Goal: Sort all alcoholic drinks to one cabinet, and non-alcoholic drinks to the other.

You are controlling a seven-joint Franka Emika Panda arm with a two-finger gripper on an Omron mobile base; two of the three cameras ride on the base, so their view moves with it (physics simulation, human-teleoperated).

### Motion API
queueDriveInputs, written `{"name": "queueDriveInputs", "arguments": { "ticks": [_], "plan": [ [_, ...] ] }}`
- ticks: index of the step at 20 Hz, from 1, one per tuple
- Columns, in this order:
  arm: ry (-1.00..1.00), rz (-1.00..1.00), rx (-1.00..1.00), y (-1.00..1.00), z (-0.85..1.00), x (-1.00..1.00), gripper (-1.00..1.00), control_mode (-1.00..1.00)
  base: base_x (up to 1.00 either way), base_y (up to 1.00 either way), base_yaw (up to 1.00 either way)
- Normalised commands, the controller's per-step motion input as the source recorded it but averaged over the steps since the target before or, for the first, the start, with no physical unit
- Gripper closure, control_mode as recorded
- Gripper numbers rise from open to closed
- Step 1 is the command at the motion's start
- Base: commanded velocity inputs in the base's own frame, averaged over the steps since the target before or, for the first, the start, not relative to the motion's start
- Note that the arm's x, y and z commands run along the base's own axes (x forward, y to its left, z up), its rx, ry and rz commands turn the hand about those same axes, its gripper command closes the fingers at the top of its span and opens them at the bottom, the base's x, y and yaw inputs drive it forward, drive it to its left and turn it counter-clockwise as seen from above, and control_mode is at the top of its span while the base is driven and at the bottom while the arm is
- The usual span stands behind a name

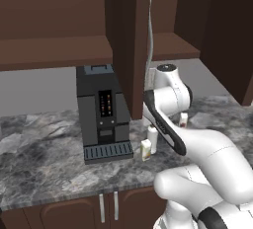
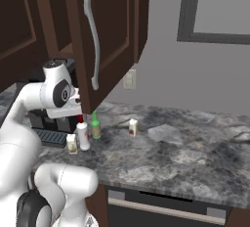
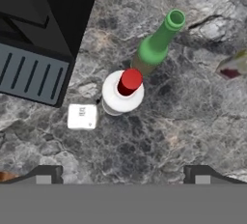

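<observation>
My gripper (image 3: 123, 177) hangs open over the counter and looks straight down, with nothing between its fingertips. Below it stands the slim green bottle (image 3: 157, 47) (image 2: 96, 125), upright. Touching or nearly touching it is a white bottle with a red cap (image 3: 123, 92) (image 2: 83, 135). The cream carton (image 3: 82, 117) (image 1: 146, 150) stands next to that, by the coffee machine's tray. Further right sits the white carton with a red mark (image 3: 234, 66) (image 2: 132, 127). The narrower cabinet's door (image 2: 112, 35) stands open above them. The wide cabinet (image 1: 54, 50) is open too, its long shelf bare.
A black coffee machine (image 1: 101, 109) stands on the marble counter (image 2: 185, 157) just left of the drinks. The open door's long silver handle (image 2: 93, 45) hangs close above my hand. A window (image 2: 219, 11) is on the wall to the right.
</observation>
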Motion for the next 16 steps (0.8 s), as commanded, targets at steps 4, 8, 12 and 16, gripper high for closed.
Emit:
{"name": "queueDriveInputs", "arguments": {
  "ticks": [4,8,12,16],
  "plan": [
    [0.00,0.00,0.04,0.00,-0.20,0.01,-1.00,-1.00,0.00,0.00,0.00],
    [0.00,0.00,0.05,0.00,-0.16,0.01,-1.00,-1.00,0.00,0.00,0.00],
    [0.00,0.00,0.04,0.01,-0.12,0.01,-1.00,-1.00,0.00,0.00,0.00],
    [-0.02,0.00,0.03,0.03,-0.11,0.04,-1.00,-1.00,0.00,0.00,0.00]
  ]
}}
